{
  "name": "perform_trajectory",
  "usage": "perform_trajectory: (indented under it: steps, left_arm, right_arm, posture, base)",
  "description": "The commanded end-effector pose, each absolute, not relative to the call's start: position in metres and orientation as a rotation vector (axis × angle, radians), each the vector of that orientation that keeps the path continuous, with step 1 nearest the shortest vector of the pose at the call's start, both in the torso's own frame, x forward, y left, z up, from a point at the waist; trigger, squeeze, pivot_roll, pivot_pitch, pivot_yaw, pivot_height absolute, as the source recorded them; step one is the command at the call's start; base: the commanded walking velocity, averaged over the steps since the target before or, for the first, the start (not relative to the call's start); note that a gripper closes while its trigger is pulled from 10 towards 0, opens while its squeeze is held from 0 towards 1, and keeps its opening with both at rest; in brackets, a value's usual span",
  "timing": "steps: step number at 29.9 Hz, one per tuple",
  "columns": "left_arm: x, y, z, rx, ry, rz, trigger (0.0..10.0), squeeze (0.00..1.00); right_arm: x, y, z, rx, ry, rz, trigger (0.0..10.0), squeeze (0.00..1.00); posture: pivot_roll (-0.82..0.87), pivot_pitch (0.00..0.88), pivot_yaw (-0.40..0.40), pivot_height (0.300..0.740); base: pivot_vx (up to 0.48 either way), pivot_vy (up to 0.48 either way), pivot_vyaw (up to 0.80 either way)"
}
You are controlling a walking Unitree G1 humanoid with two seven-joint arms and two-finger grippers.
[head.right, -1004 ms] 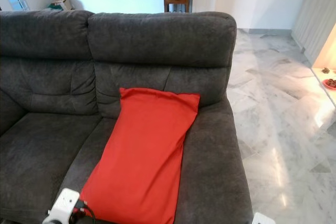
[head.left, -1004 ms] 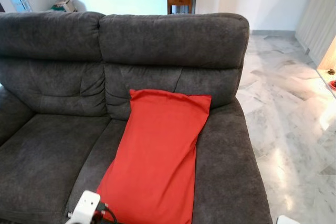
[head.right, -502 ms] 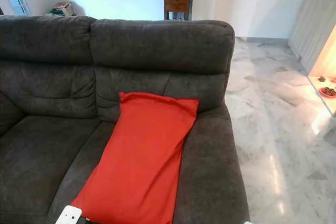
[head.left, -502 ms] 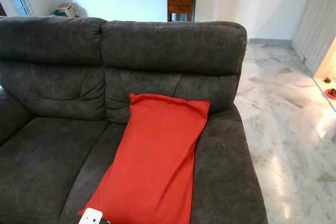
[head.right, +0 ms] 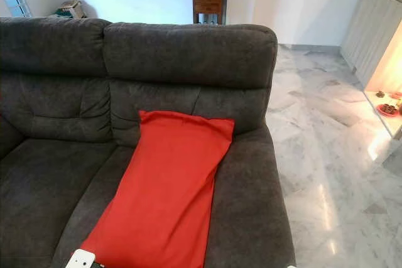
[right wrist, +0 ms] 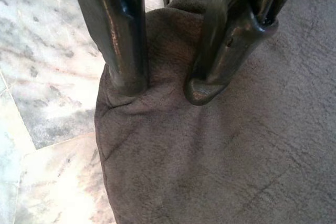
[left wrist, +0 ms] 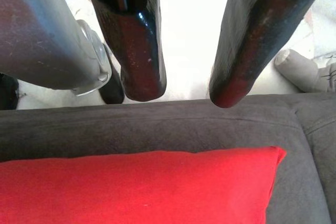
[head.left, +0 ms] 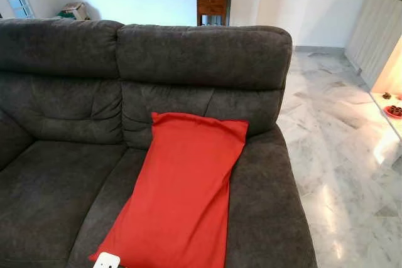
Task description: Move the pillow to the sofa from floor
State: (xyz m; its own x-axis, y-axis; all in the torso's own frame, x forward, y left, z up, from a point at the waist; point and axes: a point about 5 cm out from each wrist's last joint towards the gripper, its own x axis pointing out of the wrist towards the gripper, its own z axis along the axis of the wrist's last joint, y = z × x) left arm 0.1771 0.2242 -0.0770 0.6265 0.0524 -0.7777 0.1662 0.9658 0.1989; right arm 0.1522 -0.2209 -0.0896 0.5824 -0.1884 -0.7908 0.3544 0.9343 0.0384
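- Red pillow [head.left: 179, 189] lying lengthwise on the dark grey sofa [head.left: 56, 174], on the seat cushion at the sofa's right end; top edge leaning against the backrest, lower end reaching toward the seat's front edge.
- Nothing gripping the pillow; fabric flat, slightly slanted across the seat, not hanging off the sofa.
- Left gripper [left wrist: 181, 95] above the sofa's front edge, fingers apart and empty, pale floor visible between them; pillow's near end just below the fingertips, not touching.
- Right gripper [right wrist: 165, 90] over the sofa's right front corner, fingers parted, nothing held; whether the tips touch the upholstery: cannot tell.
- White wrist housing [head.left: 107, 260] of the left arm at the pillow's lower corner, low in the head view.
- Marble floor [head.left: 339, 155] to the right of the sofa; small wooden side table [head.left: 212, 4] with a brass bowl behind the backrest.
- Judged step: placement done, release finished; task looks essentially complete.
- Next move, as judged: draw both arms back from the sofa without snagging the pillow's near end; no regrasp needed unless the pillow slides forward.
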Motion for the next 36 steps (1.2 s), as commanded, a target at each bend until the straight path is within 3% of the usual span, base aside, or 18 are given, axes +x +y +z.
perform_trajectory:
  steps: [1, 15, 36]
  left_arm:
    - [0.1766, 0.2258, -0.0768, 0.268, 0.894, -0.072, 10.0, 0.00]
    - [0.1792, 0.2265, -0.0749, 0.255, 0.875, -0.072, 10.0, 0.00]
    - [0.1796, 0.2256, -0.0749, 0.255, 0.871, -0.071, 10.0, 0.00]
  right_arm:
    - [0.1519, -0.2067, -0.0928, 0.216, 0.925, -0.246, 10.0, 0.00]
    - [0.1472, -0.2061, -0.0949, 0.183, 0.952, -0.214, 10.0, 0.00]
    - [0.1499, -0.2058, -0.0938, 0.176, 0.940, -0.201, 10.0, 0.00]
  posture:
    - [-0.01, 0.014, 0.033, 0.740]
    - [-0.01, 0.029, 0.028, 0.740]
    - [0.01, 0.011, 0.016, 0.740]
  base:
    - [0.000, 0.000, 0.00]
    - [0.000, 0.000, 0.00]
    - [-0.264, 0.000, 0.00]
